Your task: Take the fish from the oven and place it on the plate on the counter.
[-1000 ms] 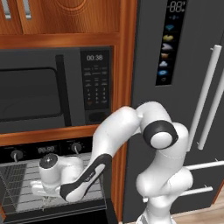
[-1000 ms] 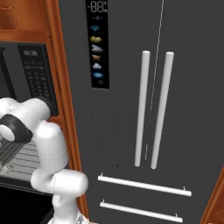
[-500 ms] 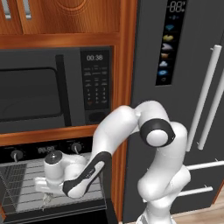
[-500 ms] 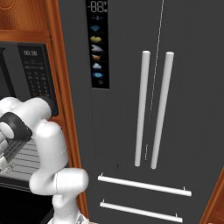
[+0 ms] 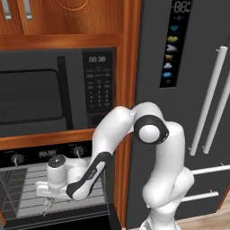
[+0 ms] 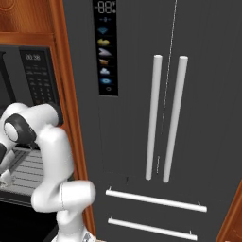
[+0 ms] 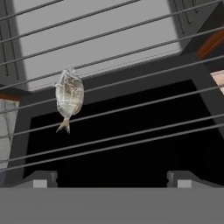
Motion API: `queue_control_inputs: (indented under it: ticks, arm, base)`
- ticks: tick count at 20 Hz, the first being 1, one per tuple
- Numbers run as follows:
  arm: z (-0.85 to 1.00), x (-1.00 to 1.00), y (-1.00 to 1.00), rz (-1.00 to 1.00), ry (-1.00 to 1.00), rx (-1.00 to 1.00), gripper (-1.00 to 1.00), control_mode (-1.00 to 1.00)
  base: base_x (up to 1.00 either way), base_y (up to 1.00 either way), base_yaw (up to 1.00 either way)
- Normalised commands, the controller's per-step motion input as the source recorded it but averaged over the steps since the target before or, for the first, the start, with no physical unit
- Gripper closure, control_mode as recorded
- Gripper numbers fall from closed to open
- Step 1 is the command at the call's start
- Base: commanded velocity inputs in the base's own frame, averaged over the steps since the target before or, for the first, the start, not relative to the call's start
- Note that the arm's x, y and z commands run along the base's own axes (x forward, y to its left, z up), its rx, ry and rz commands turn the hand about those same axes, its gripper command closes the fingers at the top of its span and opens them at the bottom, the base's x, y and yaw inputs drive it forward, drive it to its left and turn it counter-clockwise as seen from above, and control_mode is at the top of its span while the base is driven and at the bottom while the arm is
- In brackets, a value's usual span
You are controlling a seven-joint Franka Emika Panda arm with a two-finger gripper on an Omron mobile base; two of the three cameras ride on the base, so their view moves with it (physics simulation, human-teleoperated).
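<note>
Inside the oven point(image 5: 54, 193), my arm reaches down and to the left from its base, with the hand over the wire rack point(image 5: 27, 188). From the left base view I see the gripper point(image 5: 46, 207) pointing down at the rack's front part, below the two knobs point(image 5: 17, 159) and the small display point(image 5: 48, 153). The fingers themselves are tiny and hard to read there.

On the hand view, my two dark fingertips point(image 7: 40, 178) stand wide apart at the bottom edge, with nothing between them. The fish point(image 7: 69, 97) lies on the rack wires above and to the left of the gap, clear of both tips, its tail toward the camera and its pale body pointing away. Through the wires I see the black inner face of the open oven door below and the oven's light grey floor farther off.

Above the oven, the microwave point(image 5: 54, 92) shows its keypad and clock. To the right of the wooden frame point(image 5: 128, 112) stands the dark fridge point(image 6: 142, 118), with two long pale vertical handles point(image 6: 152, 118) and two drawer bars lower down in the right base view.
</note>
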Motion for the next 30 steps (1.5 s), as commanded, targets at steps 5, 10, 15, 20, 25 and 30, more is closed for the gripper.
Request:
queue_control_inputs:
  ticks: [5, 10, 15, 20, 25, 30]
  arm:
    - [-0.18, 0.01, 0.26, 0.00, 0.01, -0.03, -1.00, -1.00]
    - [-0.32, 0.02, 0.19, 0.00, 0.00, -0.05, -1.00, -1.00]
    - [-0.32, 0.08, 0.24, 0.00, 0.00, -0.01, -1.00, -1.00]
    - [-0.28, 0.21, 0.02, 0.00, 0.00, 0.00, -1.00, -1.00]
    - [-0.25, 0.32, 0.04, 0.00, 0.00, 0.00, -1.00, -1.00]
    - [-0.30, 0.21, 0.25, 0.01, 0.00, 0.00, -1.00, -1.00]
  base:
    - [0.00, 0.00, 0.00]
    - [0.00, 0.00, 0.00]
    - [0.00, 0.00, 0.00]
    - [0.00, 0.00, 0.00]
    - [0.00, 0.00, 0.00]
    - [0.00, 0.00, 0.00]
